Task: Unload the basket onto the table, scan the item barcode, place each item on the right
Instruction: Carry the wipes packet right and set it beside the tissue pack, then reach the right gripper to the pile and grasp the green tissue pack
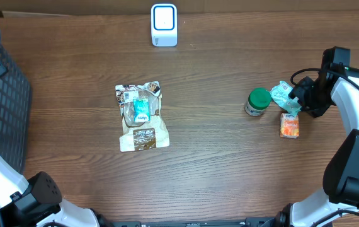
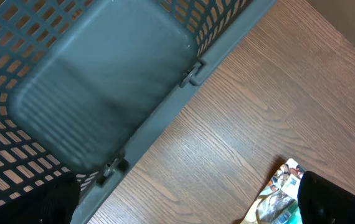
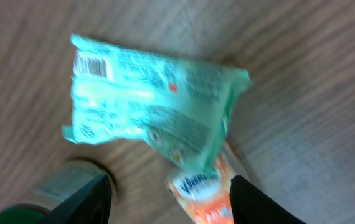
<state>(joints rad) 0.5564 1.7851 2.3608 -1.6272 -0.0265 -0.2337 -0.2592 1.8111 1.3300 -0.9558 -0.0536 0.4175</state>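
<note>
The right gripper [image 3: 168, 185] has its two dark fingers [image 3: 85, 198] spread apart and clamped on nothing. The teal packet [image 3: 146, 99] lies just ahead of them, blurred, its lower corner dipping toward the gap without touching either pad. The right wrist view shows the packet's barcode [image 3: 94, 65], facing up at the far corner on the left-finger side. Between the fingers, under the packet's near corner, is an orange packet [image 3: 202, 194]; beside the left finger is a green-lidded jar [image 3: 43, 194].

From overhead the barcode cannot be made out. That view places the gripper at the packet's edge, with the jar beyond the packet and the white scanner [image 1: 164, 25] well apart at the table's [image 1: 230, 176] far edge.

The left gripper [image 2: 187, 186] stands wide open and empty. Ahead of its fingers lies a grey basket [image 2: 103, 81]; by its right finger is a corner of a brown bag [image 2: 277, 193].
</note>
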